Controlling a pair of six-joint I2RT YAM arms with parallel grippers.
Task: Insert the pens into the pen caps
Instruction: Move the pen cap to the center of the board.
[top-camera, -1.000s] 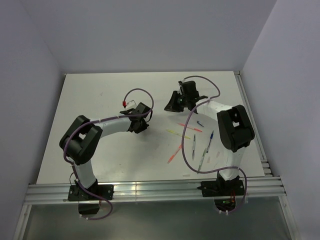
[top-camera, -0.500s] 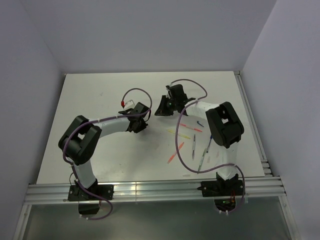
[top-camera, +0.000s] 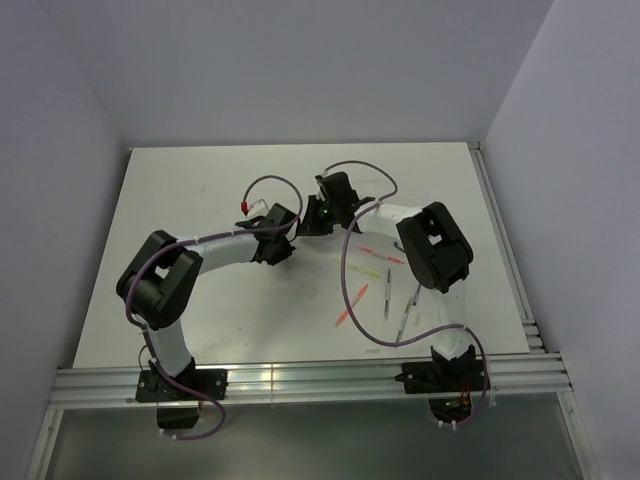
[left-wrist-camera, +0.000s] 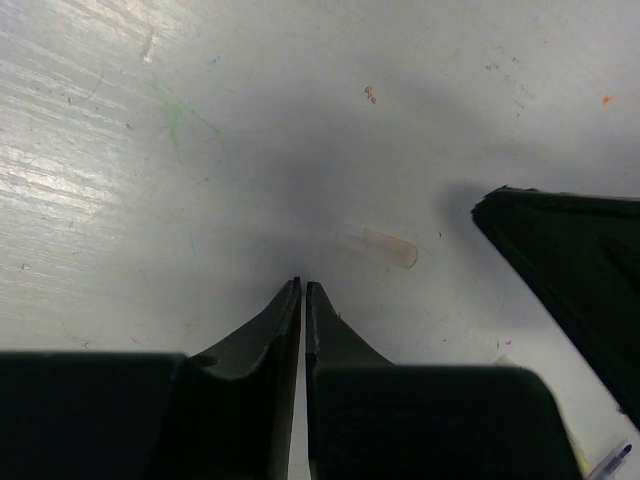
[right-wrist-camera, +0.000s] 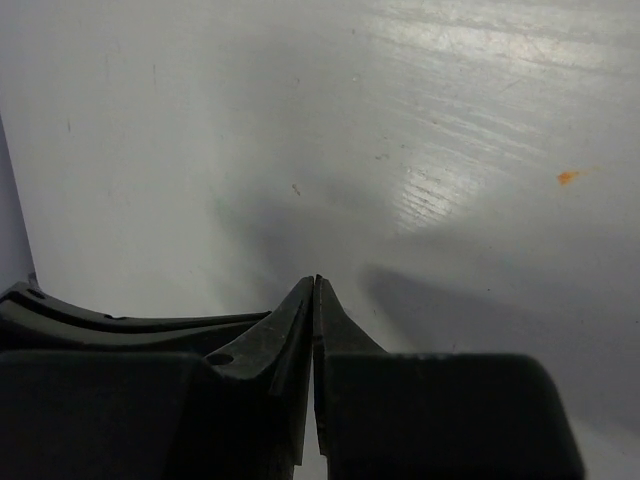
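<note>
My right gripper (right-wrist-camera: 314, 282) has swung left off the pens (top-camera: 386, 298), jaws now pressed together, empty; left gripper (left-wrist-camera: 302, 287) likewise, a cap (left-wrist-camera: 378, 246) just ahead. Nothing capped.

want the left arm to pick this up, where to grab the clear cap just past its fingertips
Across the middle of the clear cap, coming straight down. It lies flat on the table, a short tube nearly crosswise in the left wrist view, so pinching its long sides likely leaves both ends free.
</note>
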